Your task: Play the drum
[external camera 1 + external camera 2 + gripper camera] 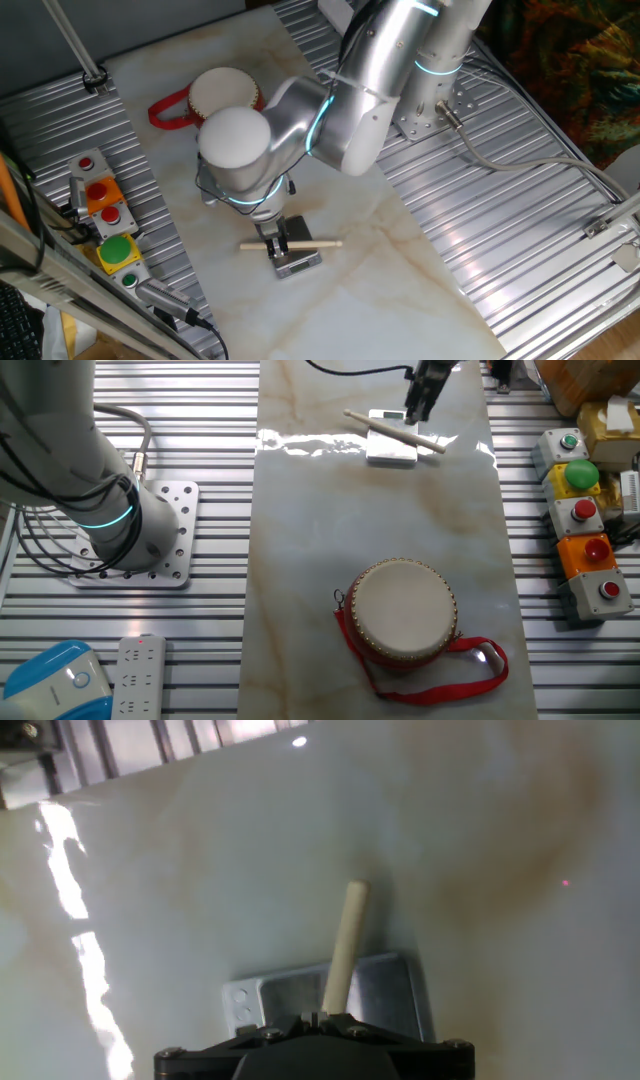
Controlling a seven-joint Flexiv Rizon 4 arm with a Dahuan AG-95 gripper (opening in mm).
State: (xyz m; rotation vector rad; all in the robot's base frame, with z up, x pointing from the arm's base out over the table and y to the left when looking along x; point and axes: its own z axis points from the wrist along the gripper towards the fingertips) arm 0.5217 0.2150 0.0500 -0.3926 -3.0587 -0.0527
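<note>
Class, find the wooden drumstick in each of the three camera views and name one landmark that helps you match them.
One fixed view: the drumstick lies lower centre, across the small digital scale, under the end effector.
The other fixed view: the drumstick is top centre, on the scale.
Hand view: the drumstick points up from the bottom centre.
Shared landmark: the scale.

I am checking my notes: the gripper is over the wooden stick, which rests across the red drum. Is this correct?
Not quite. The gripper is over the wooden stick, but the stick rests across the small digital scale, not the drum. The other fixed view shows the drum standing apart, farther along the table.
</note>
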